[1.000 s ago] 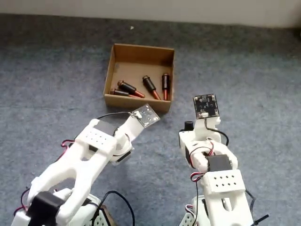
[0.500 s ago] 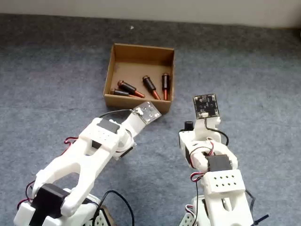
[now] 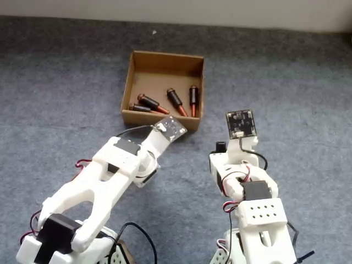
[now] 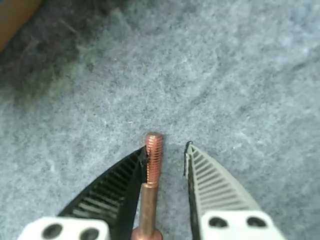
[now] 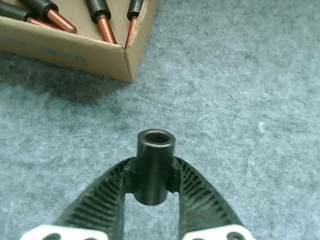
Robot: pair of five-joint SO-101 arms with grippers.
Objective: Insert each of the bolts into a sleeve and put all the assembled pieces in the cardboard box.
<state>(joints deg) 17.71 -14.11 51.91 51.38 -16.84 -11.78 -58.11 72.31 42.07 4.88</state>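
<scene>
Left gripper (image 4: 166, 149) was open around a copper bolt (image 4: 152, 155) lying lengthwise alongside its black finger (image 4: 125, 180), threaded end foremost. The white finger's tip (image 4: 197, 165) stood apart from the thread, over grey carpet (image 4: 225, 75). Right gripper (image 5: 154, 165) was clamped on a black sleeve (image 5: 155, 145), one finger at each side, with the open bore facing away from the wrist.

From the high view, the left arm (image 3: 110, 176) reached towards the cardboard box (image 3: 159, 118), its wrist just near of the box's near wall. Compared with one second before, that wrist had edged slightly farther and rightward, nearer the wall, and the upper arm had shifted with it. The right arm (image 3: 247, 192) had not moved and stood right of the box and nearer than it, the sleeve (image 3: 220, 147) visible at its tip.

Four assembled pieces (image 3: 151, 103) lay in the near half of the box, unchanged in position.
</scene>
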